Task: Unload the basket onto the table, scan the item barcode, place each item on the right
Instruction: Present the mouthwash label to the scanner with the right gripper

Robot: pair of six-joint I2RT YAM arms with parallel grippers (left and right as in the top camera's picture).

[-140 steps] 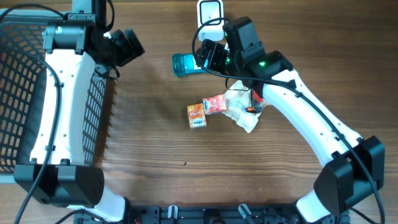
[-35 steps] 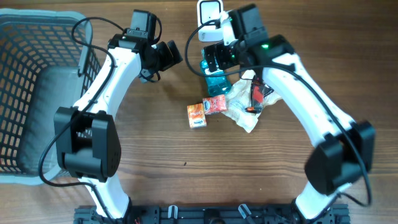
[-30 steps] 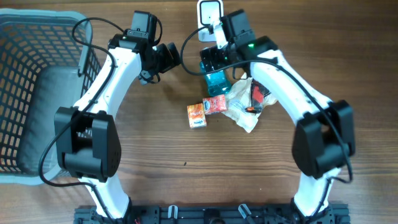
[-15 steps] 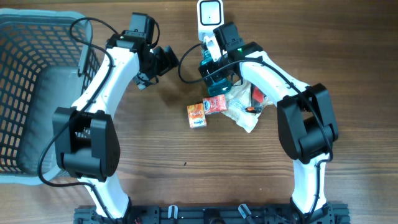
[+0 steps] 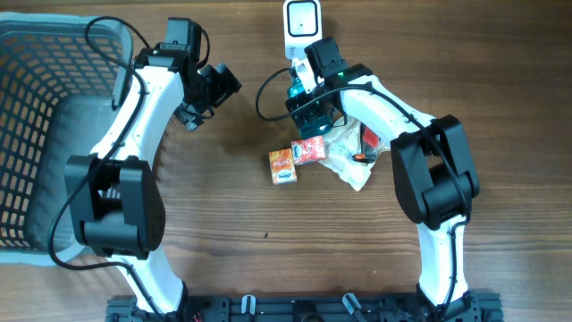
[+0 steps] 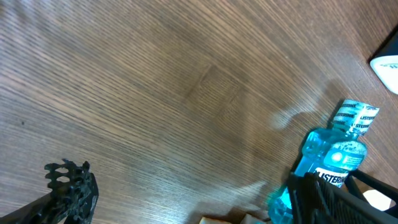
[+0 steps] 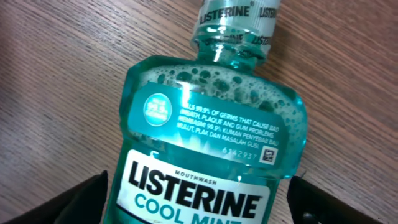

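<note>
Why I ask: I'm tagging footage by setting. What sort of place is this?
Probably a mock shop checkout set up on a wooden table: a white barcode scanner at the far edge, a Listerine mouthwash bottle and small packaged goods by it, and a grey mesh basket alongside.

A brown wooden table (image 5: 223, 259) fills the whole view, its fine grain running left to right. The light is even and bright, casting soft shadows and a pale sheen on the far side. A grey mesh basket (image 5: 36, 134) sits at the left edge. A black rail (image 5: 295, 309) lines the near edge.
</note>
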